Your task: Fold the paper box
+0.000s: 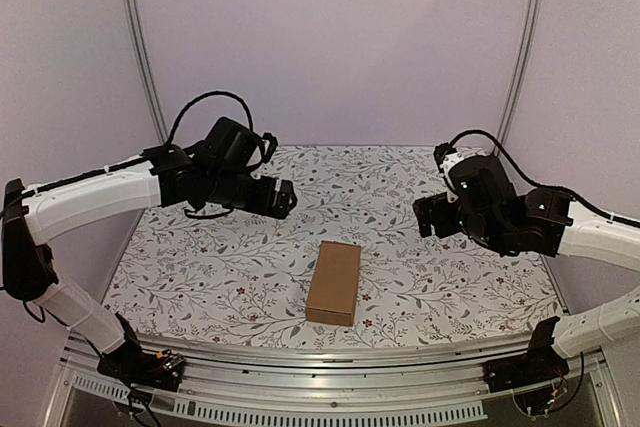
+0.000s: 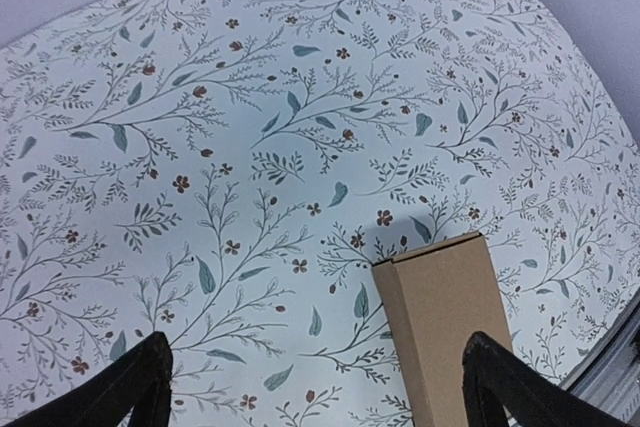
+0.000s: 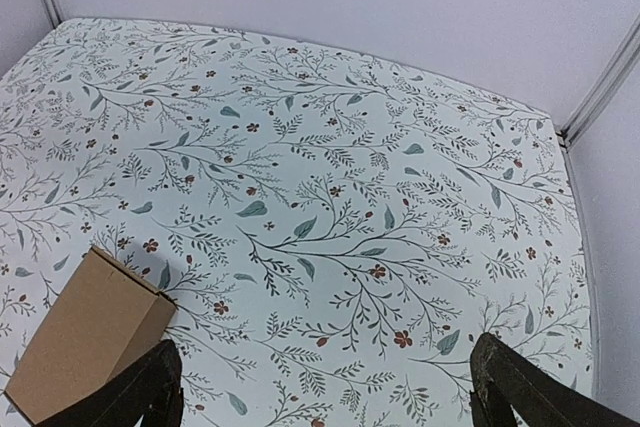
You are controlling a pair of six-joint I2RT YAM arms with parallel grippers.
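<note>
The paper box (image 1: pixel 334 283) is a closed small brown carton lying flat near the table's front middle. It also shows in the left wrist view (image 2: pixel 445 322) at lower right and in the right wrist view (image 3: pixel 85 337) at lower left. My left gripper (image 1: pixel 285 197) hovers above the table, up and left of the box, open and empty; its fingertips (image 2: pixel 135 387) stand wide apart. My right gripper (image 1: pixel 424 215) hovers right of the box, open and empty; its fingertips (image 3: pixel 515 392) are wide apart.
The table (image 1: pixel 400 187) carries a white floral-patterned cloth. Pale walls and metal corner posts (image 1: pixel 140 47) enclose the back and sides. A metal rail (image 1: pixel 320 367) runs along the front edge by the arm bases.
</note>
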